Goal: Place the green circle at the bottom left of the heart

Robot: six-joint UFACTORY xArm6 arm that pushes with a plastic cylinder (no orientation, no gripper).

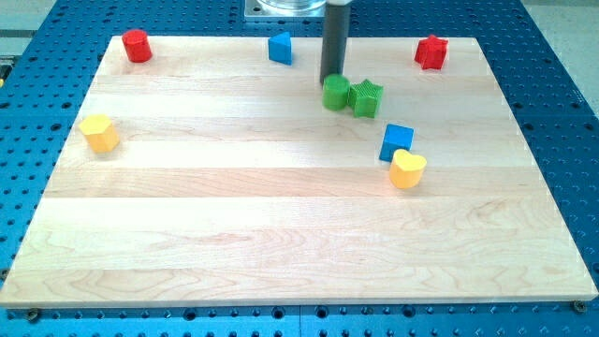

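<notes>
Right behind the green circle, my tip has no claw. Green star touches its right; yellow heart lies well below-right.

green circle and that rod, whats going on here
My tip sits right behind the green circle, at its top edge in the view, placed to push it. The circle touches the green star on its right. The yellow heart lies lower right, against the blue cube. The circle is not yet at the heart's bottom left.
</notes>
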